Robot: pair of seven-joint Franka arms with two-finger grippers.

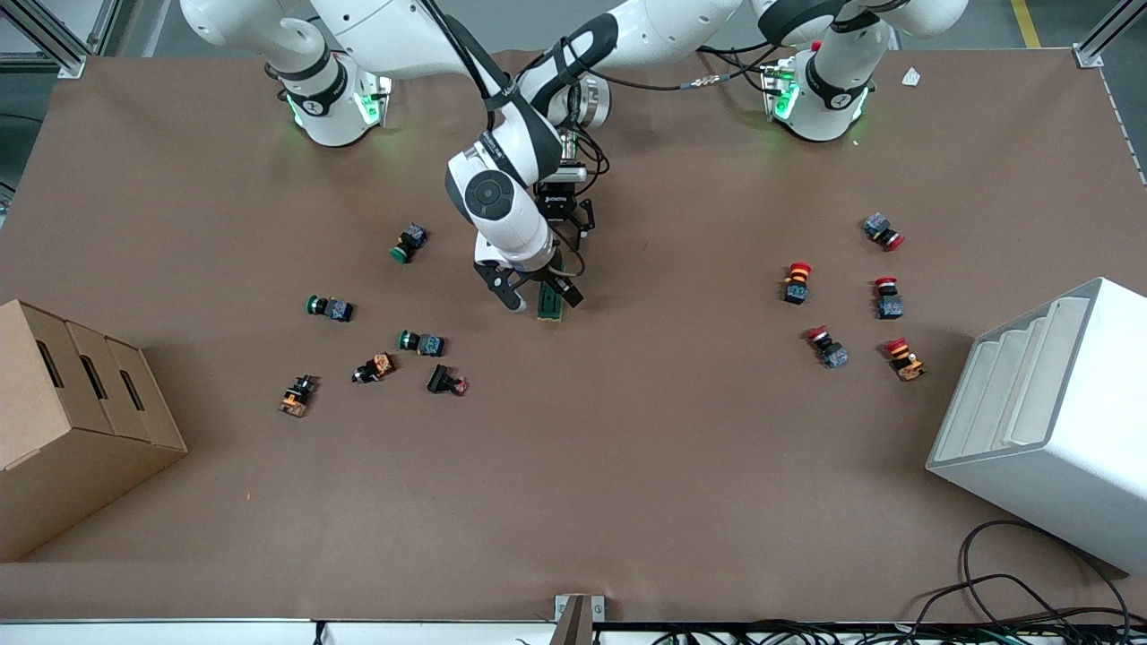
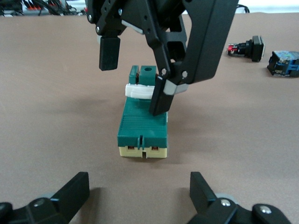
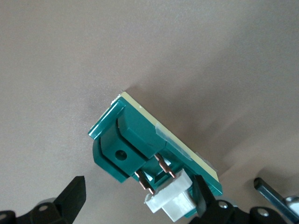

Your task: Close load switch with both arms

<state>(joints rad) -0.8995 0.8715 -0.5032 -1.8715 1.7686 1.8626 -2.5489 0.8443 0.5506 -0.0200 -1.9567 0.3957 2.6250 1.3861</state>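
The load switch (image 1: pixel 549 305) lies flat on the brown table (image 1: pixel 627 466) near the table's middle, between the two groups of push buttons and apart from both.

Right gripper (image 1: pixel 536 296): positioned down at the switch. Fingers are spread wider than the switch body. One finger (image 2: pixel 161 95) touches the white lever (image 2: pixel 138 91) at the switch's end; the other finger (image 2: pixel 109 52) hangs clear beside it. Nothing is clamped.

Left gripper (image 1: pixel 573 224): positioned low over the table just beside the switch, on the side toward the robot bases. Its fingers (image 2: pixel 74 189) are spread wide with nothing between them.

Clearances: bare table surrounds the switch on all sides. The nearest item is a green push button (image 1: pixel 421 342) toward the right arm's end. The red push buttons (image 1: pixel 797 281) sit well apart toward the left arm's end. A cardboard box (image 1: pixel 72 421) and a white bin (image 1: pixel 1048 421) stand at the two table ends, well away from the work zone.

Markings: a small label on the left gripper body is visible in the front view but cannot be read.
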